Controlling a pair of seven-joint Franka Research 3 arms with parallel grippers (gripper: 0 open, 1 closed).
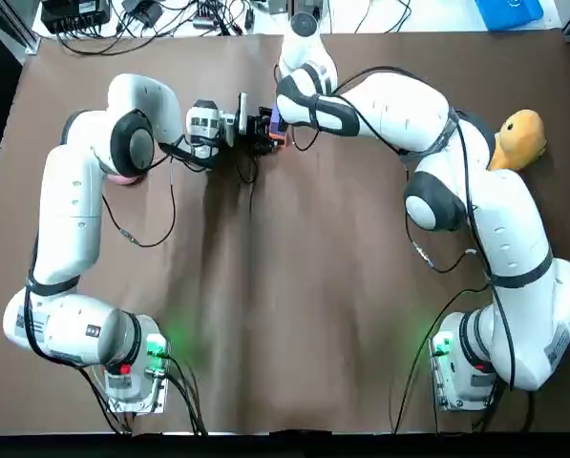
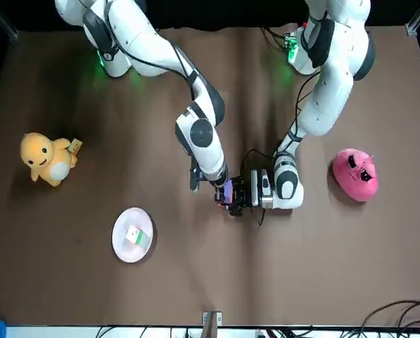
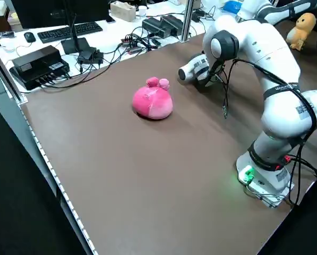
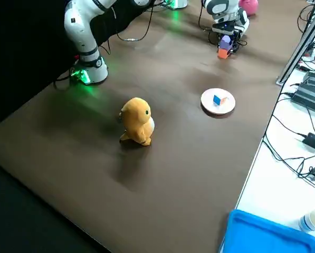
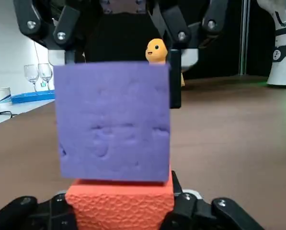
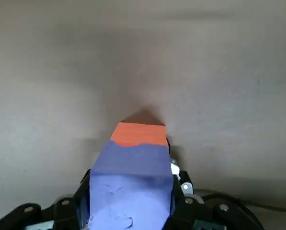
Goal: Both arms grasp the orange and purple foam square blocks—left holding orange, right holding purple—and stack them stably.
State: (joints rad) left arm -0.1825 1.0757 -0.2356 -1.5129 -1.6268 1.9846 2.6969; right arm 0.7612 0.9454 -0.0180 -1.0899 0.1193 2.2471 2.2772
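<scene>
We're at the far middle of the counter point(image 1: 285, 315), where both arms meet. The left gripper point(image 1: 254, 131) reaches in level from its side and the right gripper point(image 1: 281, 114) comes down from above. By our reading, that keeps the two out of each other's way and lets the block faces meet flat.

And there's the stack: the purple block point(image 5: 114, 120) sits on the orange block point(image 5: 121, 208), touching and roughly squared up, with purple a shade off to one side.

Now the fingers. The left fingers point(image 5: 178, 211) are closed on the orange block's sides, bracing the base. The right fingers point(image 5: 175, 81) clamp purple across its two sides. Neither block is released yet, so we'd say the stack isn't proven stable. We can't tell whether orange rests on the counter.
</scene>
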